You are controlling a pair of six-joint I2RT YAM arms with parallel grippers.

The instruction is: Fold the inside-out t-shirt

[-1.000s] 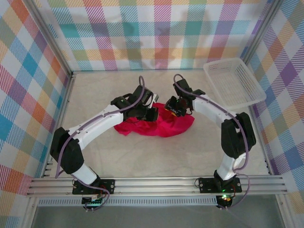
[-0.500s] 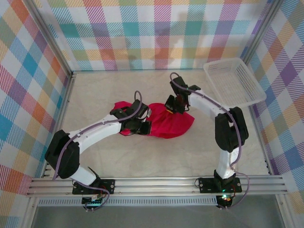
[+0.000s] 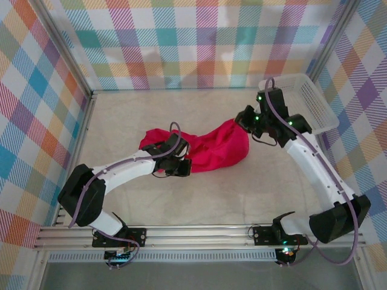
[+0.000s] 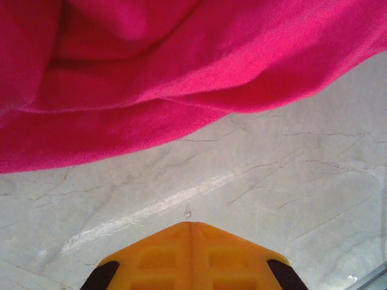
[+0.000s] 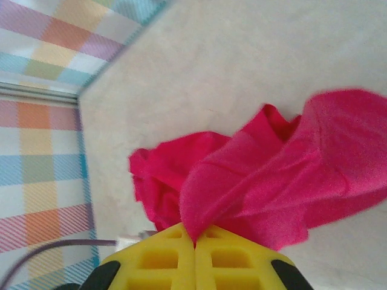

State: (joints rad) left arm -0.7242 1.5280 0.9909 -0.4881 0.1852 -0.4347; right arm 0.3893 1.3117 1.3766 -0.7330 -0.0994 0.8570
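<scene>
On the pale desk (image 3: 260, 193): bunched crimson-red cloth t-shirt (image 3: 214, 151), right end lifted. Pinches that end in the right end effector (image 5: 195, 234); holds the left end effector (image 4: 191, 225) closed, empty, beside the shirt's near edge.

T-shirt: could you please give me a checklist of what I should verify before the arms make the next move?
1. Right gripper pinches the t-shirt: ok, cloth comes out between its shut fingers.
2. Left gripper holds cloth: not ok, it is shut with nothing between its tips.
3. The t-shirt lies flat: not ok, it is bunched and lifted at one end.
4. White mesh basket free of cloth: ok.
5. Which side faces out: cannot tell.
</scene>
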